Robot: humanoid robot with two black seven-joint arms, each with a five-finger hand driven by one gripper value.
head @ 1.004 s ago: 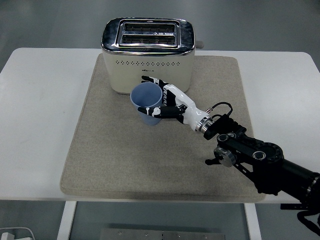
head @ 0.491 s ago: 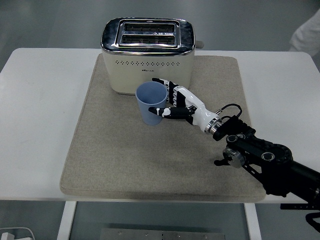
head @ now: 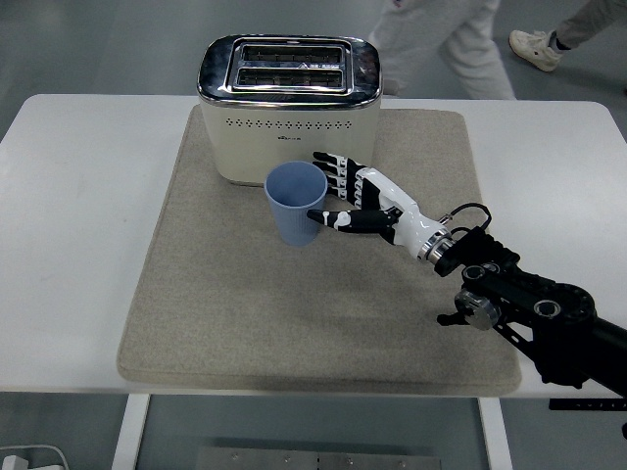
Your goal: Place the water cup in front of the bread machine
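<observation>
Blue cup (head: 296, 204) stands upright before the toaster (head: 289, 108) — right hand (head: 362, 203) beside it, fingers released, mat open around.

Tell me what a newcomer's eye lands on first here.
First, the blue water cup standing upright on the beige mat, just in front of the cream bread machine. Next, the right robot hand beside the cup, fingers spread. A person's legs pass behind the table.

right robot hand (head: 358, 201) open, fingers spread
</observation>
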